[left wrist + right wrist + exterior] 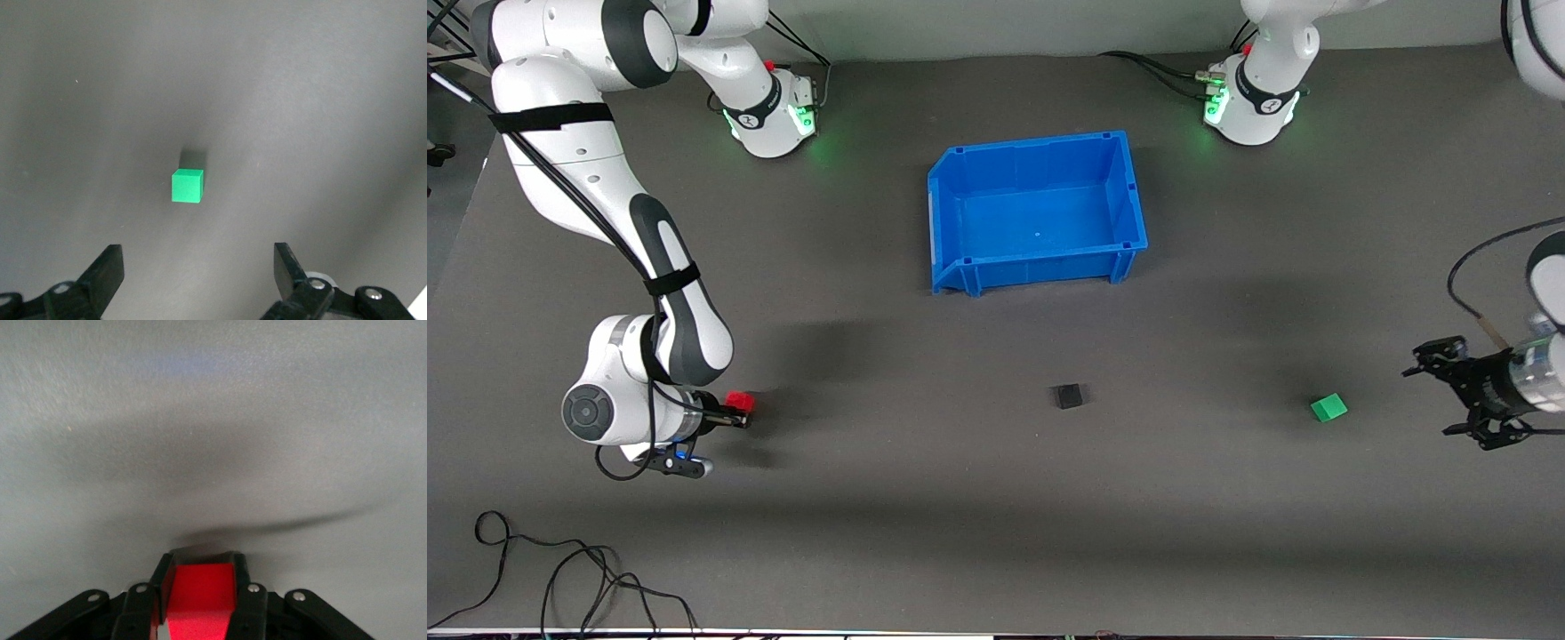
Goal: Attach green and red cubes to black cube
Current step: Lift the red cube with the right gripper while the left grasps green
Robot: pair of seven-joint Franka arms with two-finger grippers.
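The small black cube [1068, 396] sits on the dark table, nearer the front camera than the blue bin. The green cube [1328, 407] lies toward the left arm's end of the table. My left gripper [1440, 400] is open and empty beside the green cube, apart from it; the cube [187, 185] lies ahead of the spread fingers [107, 273]. My right gripper [740, 411] is shut on the red cube [740, 401] at the right arm's end of the table; in the right wrist view the red cube [200, 597] fills the gap between the fingers.
An empty blue bin [960, 213] stands in the middle of the table, farther from the front camera than the cubes. Loose black cables [560, 578] lie at the table's front edge toward the right arm's end.
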